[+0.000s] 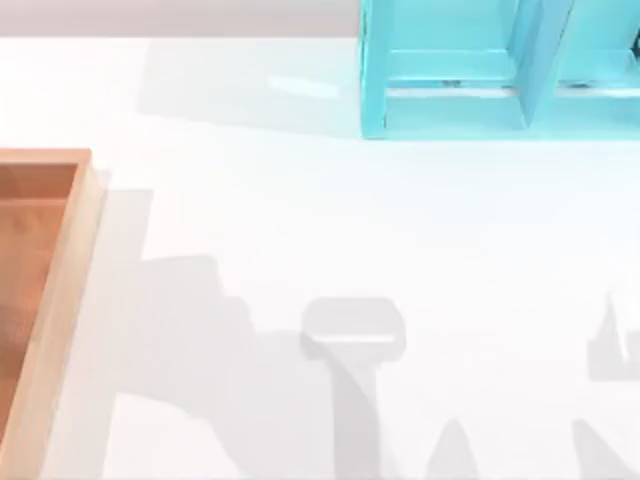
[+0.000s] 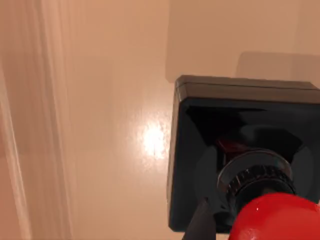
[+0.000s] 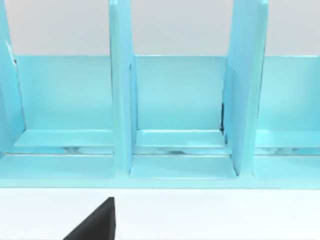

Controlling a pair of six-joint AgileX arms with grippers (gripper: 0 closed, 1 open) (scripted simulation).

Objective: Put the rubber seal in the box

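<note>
The rubber seal (image 2: 240, 160) sits close up in the left wrist view, its black square base below a glossy red knob (image 2: 272, 217). Under it lies the glossy orange-brown floor of the box (image 2: 110, 140), with a pale rim along one side. I cannot tell whether the seal rests on the floor or hangs just above it. A dark part of my left gripper (image 2: 200, 222) shows right beside the knob. In the top view the box (image 1: 70, 260) lies at the table's left edge, cut off by the frame.
A turquoise shelf unit (image 1: 450, 105) with compartments stands at the back right of the white table. In the right wrist view its compartments (image 3: 177, 110) face the camera, and a black part of my right gripper (image 3: 95, 225) hangs over the table in front of them.
</note>
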